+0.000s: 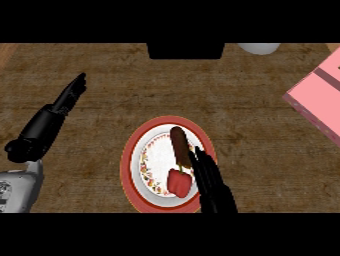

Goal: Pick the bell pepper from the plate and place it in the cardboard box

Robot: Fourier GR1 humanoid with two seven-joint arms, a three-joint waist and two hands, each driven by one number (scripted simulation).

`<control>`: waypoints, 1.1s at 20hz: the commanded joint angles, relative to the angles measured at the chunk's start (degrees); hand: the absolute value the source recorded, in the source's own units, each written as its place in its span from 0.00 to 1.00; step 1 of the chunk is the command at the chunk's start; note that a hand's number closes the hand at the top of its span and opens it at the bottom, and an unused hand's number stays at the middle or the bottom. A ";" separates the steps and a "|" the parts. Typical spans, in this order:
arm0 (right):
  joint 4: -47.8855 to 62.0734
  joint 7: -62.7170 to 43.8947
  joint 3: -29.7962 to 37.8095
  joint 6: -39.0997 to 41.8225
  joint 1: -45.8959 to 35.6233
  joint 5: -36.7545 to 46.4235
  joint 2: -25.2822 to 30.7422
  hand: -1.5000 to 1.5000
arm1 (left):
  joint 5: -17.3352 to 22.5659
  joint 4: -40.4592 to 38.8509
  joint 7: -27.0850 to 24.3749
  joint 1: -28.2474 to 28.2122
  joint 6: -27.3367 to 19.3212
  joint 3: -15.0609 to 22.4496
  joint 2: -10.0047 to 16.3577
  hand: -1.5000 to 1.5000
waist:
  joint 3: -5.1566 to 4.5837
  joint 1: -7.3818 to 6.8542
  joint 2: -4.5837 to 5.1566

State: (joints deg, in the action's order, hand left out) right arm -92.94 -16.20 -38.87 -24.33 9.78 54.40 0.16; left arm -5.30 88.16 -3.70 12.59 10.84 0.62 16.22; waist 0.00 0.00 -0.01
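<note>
The bell pepper (178, 183) lay ungripped at 5 o'clock on the plate (127, 167). The right hand (211, 182), straight and unclosed, stood at its 3 o'clock side, probably aligned for grasping. The left hand (64, 102) rested open at 10 o'clock; the pink box (324, 105) stood at 2 o'clock

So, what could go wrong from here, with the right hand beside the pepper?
1. The right hand lies beside the small red bell pepper, fingers straight; the long brown item lies just beyond it on the red-rimmed round plate, so closing may catch both.
2. The pink box is far to the right, partly out of view, so the drop point may be hard to judge.
</note>
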 commanded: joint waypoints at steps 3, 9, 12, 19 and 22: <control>3.59 0.06 1.34 -1.85 -0.49 -0.03 0.40 0.00 | -0.26 -1.91 -2.66 -0.16 3.06 -2.62 0.24 0.50 | 0.00 0.11 0.01; 11.44 5.83 3.05 -4.11 -4.24 -6.79 -0.15 0.00 | -3.55 0.41 -1.16 -1.66 1.14 -0.49 -2.87 0.50 | 0.01 -0.06 0.01; 14.75 4.47 -0.40 -7.60 -6.97 -6.66 -0.14 0.00 | -2.34 0.99 -2.47 -3.09 3.30 -3.22 -0.58 0.50 | 0.01 -0.20 0.02; 12.90 7.01 0.55 -13.02 -9.29 -0.48 0.37 1.00 | -2.25 -0.23 2.80 4.11 2.32 -3.23 -2.39 0.50 | 0.01 0.28 0.00; 17.21 1.55 -1.47 -16.78 -14.34 0.87 -0.14 1.00 | -2.93 -1.27 -0.76 0.98 3.23 -3.21 -2.53 0.50 | 0.00 -0.05 0.03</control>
State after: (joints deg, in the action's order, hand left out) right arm -79.28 -12.63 -40.11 -36.62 -1.00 53.64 0.36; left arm -7.75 88.50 -3.28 13.17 13.82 -2.19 14.02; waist -0.05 0.02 -0.14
